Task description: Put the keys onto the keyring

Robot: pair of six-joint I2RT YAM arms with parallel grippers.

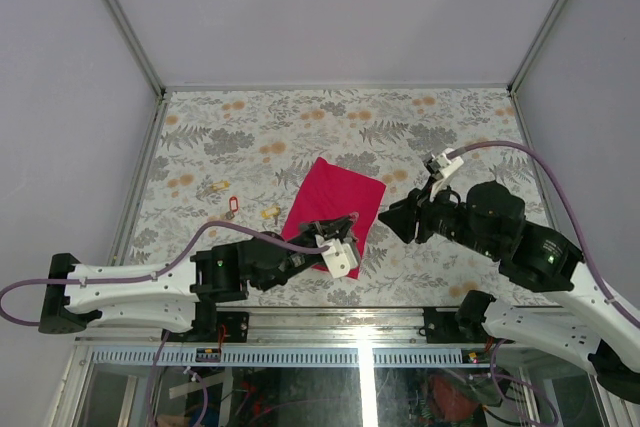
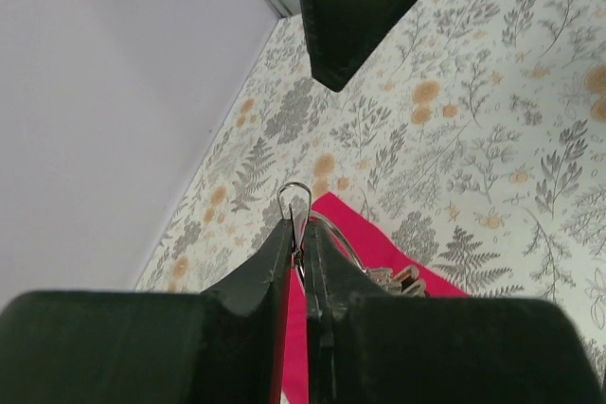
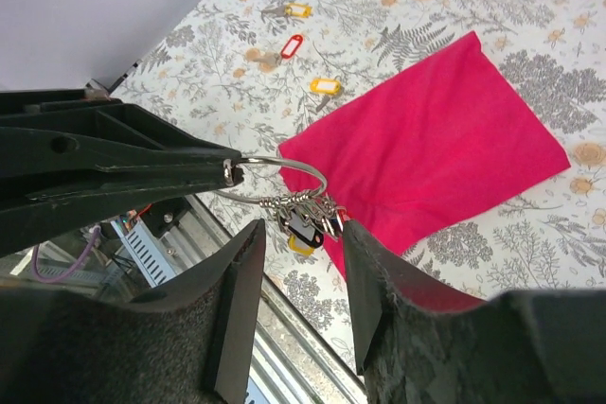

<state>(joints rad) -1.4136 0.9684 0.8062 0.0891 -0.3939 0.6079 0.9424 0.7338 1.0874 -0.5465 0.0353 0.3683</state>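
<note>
My left fingers [image 2: 270,272] clenched on the thin keyring [image 3: 284,166], its bunch of keys [image 3: 305,217] hanging below, over the near edge of the magenta cloth [image 3: 445,130]. My right fingers [image 3: 237,309] released, spread, facing the bunch. Three tagged keys [image 3: 291,45] lie on the desk [image 3: 568,7], left of the cloth.

Both arms same build: left arm [image 1: 130,285] and right arm [image 1: 555,325] have white link shells and black joint housings, green LED [image 1: 548,259] lit on one. Lilac cables [image 1: 505,144] loop outside. White wrist camera blocks [image 1: 340,257]. Left pincer [image 2: 300,238], right pincer [image 3: 303,234]: matte black wedge fingers, grainy texture.
</note>
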